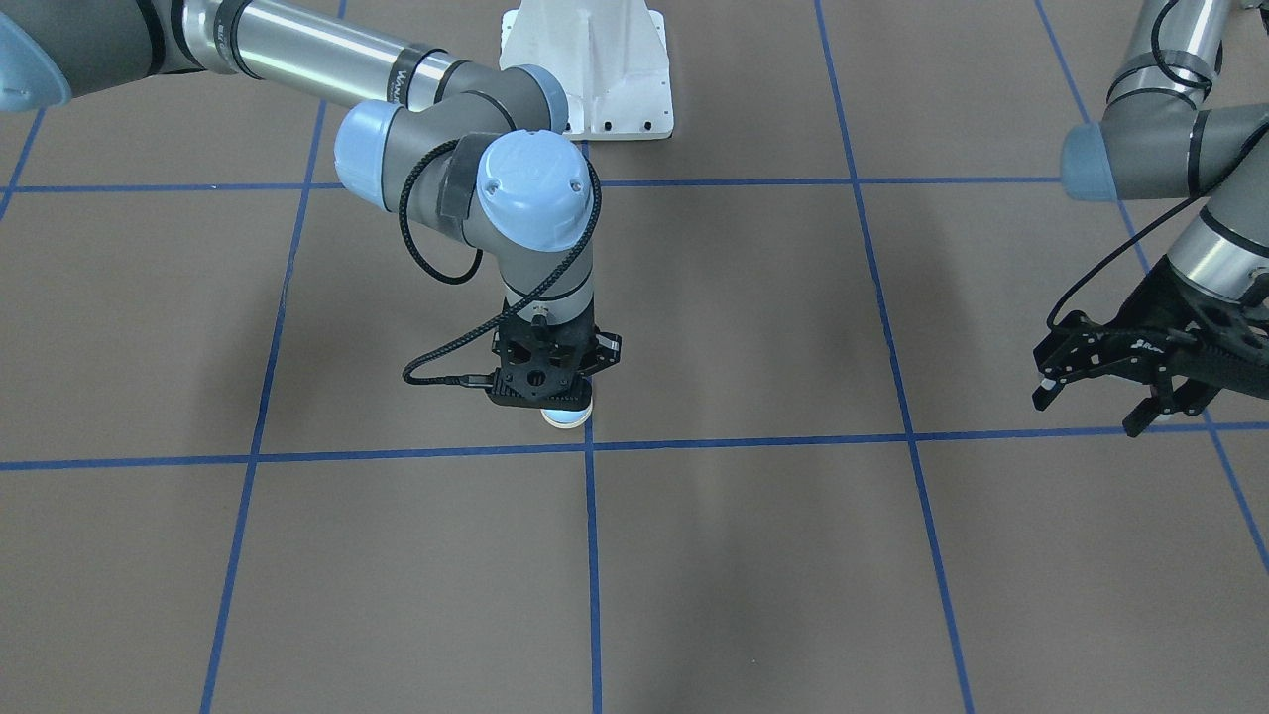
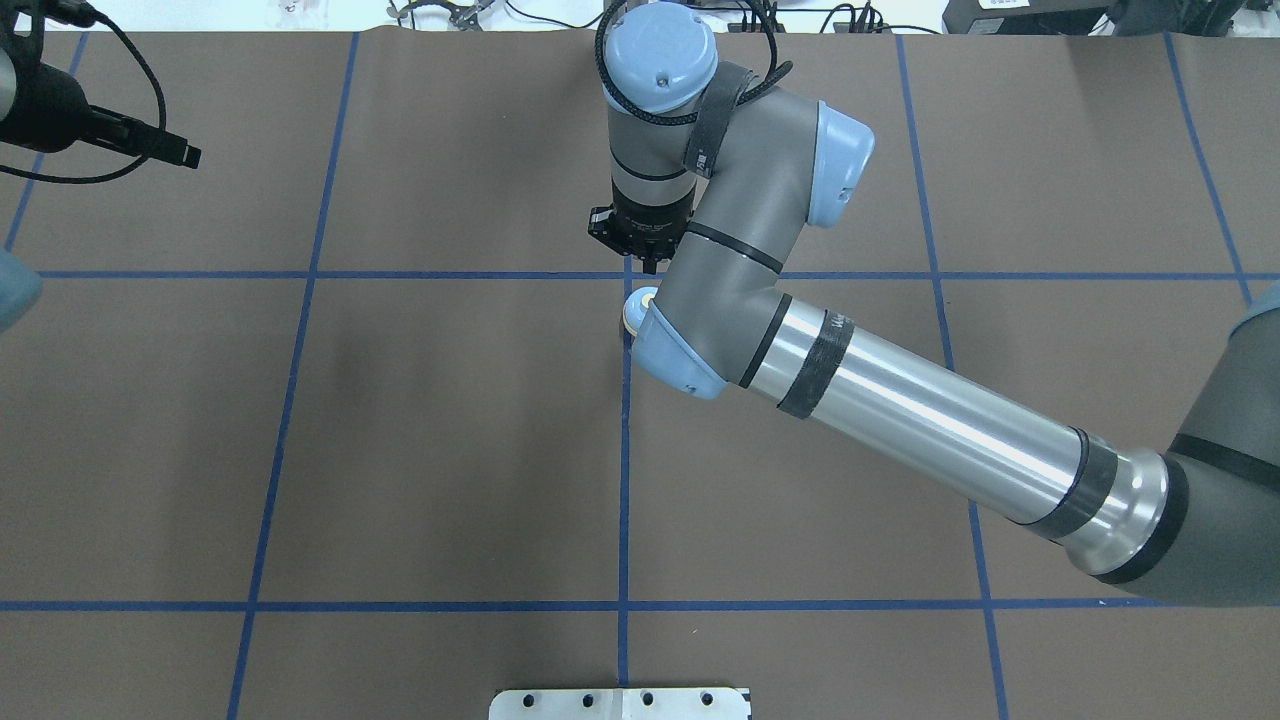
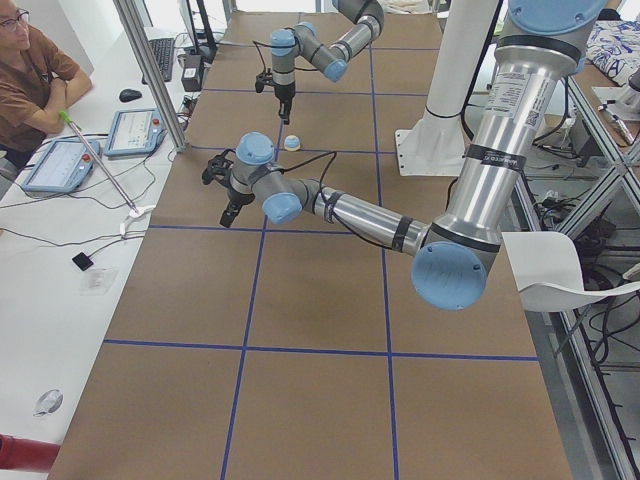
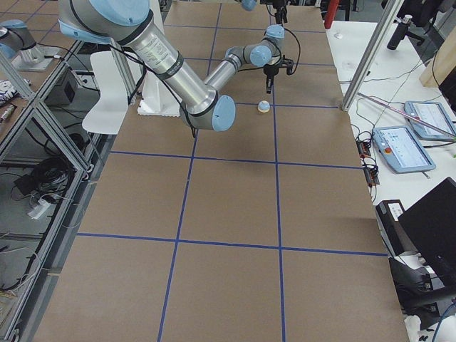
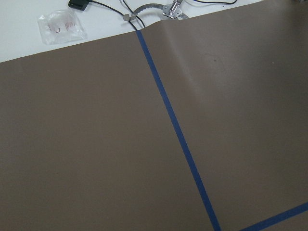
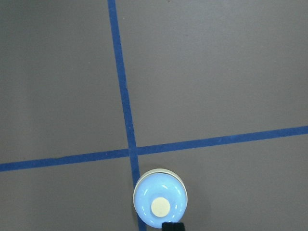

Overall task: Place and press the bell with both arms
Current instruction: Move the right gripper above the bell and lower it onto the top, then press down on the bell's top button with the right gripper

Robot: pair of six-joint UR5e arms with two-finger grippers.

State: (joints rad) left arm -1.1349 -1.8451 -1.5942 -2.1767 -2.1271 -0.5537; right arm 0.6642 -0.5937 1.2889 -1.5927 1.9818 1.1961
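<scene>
The bell (image 6: 160,204), light blue dome with a cream button, stands on the brown table beside a crossing of blue tape lines. It also shows in the front view (image 1: 567,416), in the overhead view (image 2: 637,308) partly under the arm, and in the side views (image 3: 291,143) (image 4: 263,107). My right gripper (image 6: 172,226) points straight down just above the bell with its fingertips together, clear of the button; it also shows in the front view (image 1: 555,382). My left gripper (image 1: 1091,407) is open and empty, hovering far off at the table's side.
The white pedestal (image 1: 590,69) stands at the robot's side of the table. Blue tape lines (image 1: 591,555) grid the brown mat. An operator (image 3: 30,70) sits beyond the far edge with tablets (image 3: 135,130). A plastic bag (image 5: 62,24) lies off the mat.
</scene>
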